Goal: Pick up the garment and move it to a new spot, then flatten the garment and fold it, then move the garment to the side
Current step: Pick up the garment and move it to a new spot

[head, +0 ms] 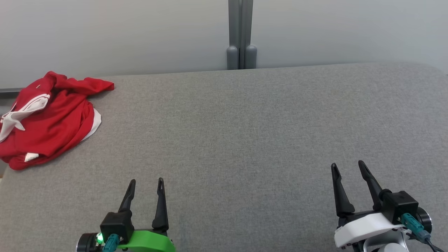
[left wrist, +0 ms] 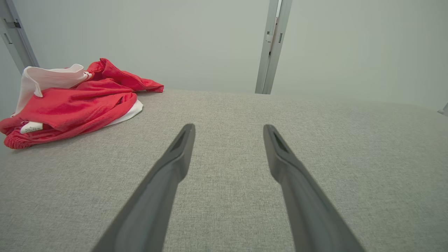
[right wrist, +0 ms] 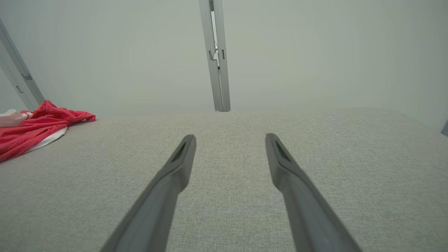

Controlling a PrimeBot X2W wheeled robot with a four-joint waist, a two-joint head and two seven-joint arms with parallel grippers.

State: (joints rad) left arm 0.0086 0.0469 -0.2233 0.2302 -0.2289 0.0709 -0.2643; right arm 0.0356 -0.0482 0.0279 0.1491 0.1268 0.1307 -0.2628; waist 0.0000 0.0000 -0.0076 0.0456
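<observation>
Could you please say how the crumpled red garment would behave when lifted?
The crumpled red-and-white fabric garment will probably drape limply: it lies in soft folds. It looks thin, so likely light.

left pincer (head: 146, 181): spread, empty | right pincer (head: 348, 165): spread, empty

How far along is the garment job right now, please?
Nothing looks done: the red garment lies crumpled at the far left of the table. Nothing is in hand: left gripper and right gripper hover, jaws open. Pickup, flattening, folding, moving aside remain.
</observation>
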